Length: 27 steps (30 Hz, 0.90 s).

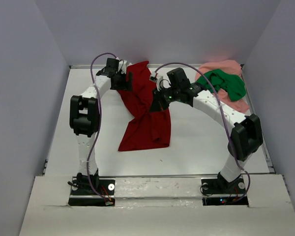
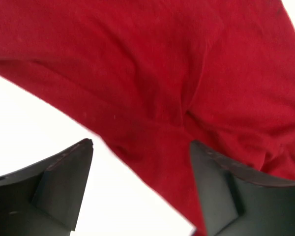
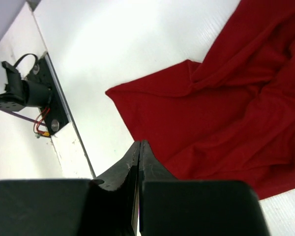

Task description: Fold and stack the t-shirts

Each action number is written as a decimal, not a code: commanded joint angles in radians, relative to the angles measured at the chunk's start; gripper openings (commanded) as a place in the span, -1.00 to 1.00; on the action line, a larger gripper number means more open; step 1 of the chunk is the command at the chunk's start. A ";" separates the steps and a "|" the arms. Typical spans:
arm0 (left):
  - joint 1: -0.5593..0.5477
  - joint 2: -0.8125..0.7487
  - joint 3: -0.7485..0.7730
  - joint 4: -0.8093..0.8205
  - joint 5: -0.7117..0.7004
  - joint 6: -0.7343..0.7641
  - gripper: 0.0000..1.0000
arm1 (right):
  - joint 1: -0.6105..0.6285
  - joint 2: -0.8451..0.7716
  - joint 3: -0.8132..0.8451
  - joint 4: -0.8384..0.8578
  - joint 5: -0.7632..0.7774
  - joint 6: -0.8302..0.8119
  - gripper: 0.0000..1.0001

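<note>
Plainly the dark red t-shirt (image 1: 146, 123) is the one in work. It lies unfolded and twisted down the middle of the top view, with a narrow part reaching the upper centre, a pinched waist, and a broader flap spread toward the lower centre on the white surface (image 1: 201, 142). None of it is flat enough to fold, so I judge the present step to be spreading it out. The left tool (image 2: 141, 143), at the shirt's upper part in the top view, has its jaws wide apart. In its own view they stand either side of a creased edge of red cloth without pinching it, most likely lined up to take hold there. The right tool (image 3: 139, 145) sits near the shirt's waist with its fingers pressed flat together and no cloth between them. In its own view the shirt's corner and hem lie above the tips, so it would have to open before gripping anything. The bright green t-shirt (image 1: 225, 81) lies crumpled on the salmon pink t-shirt (image 1: 238, 103) at the upper right, well apart from the red one, seemingly parked until their turn. No shirt is folded yet.
</note>
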<state>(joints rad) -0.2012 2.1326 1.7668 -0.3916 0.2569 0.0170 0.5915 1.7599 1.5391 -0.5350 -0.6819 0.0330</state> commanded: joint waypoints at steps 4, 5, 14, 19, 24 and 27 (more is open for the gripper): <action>-0.004 0.088 0.161 0.011 -0.010 -0.061 -0.88 | 0.010 -0.105 -0.066 0.061 -0.027 -0.021 -1.00; -0.009 0.098 0.190 0.013 -0.010 -0.064 -1.00 | 0.010 -0.106 -0.071 0.063 -0.022 -0.021 -1.00; -0.041 0.257 0.410 -0.064 -0.050 -0.074 -1.00 | 0.010 -0.112 -0.071 0.067 -0.011 -0.021 -1.00; -0.044 0.360 0.509 -0.095 -0.088 -0.112 -1.00 | 0.010 -0.135 -0.068 0.066 0.011 -0.022 -1.00; -0.047 0.450 0.591 -0.142 -0.107 -0.132 -1.00 | 0.010 -0.165 -0.068 0.066 0.035 -0.021 -1.00; -0.044 0.484 0.655 -0.153 -0.137 -0.150 -1.00 | 0.010 -0.177 -0.071 0.066 0.045 -0.051 -1.00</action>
<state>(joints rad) -0.2489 2.5847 2.3432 -0.4999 0.1642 -0.1024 0.5915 1.6459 1.4601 -0.5087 -0.6575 0.0170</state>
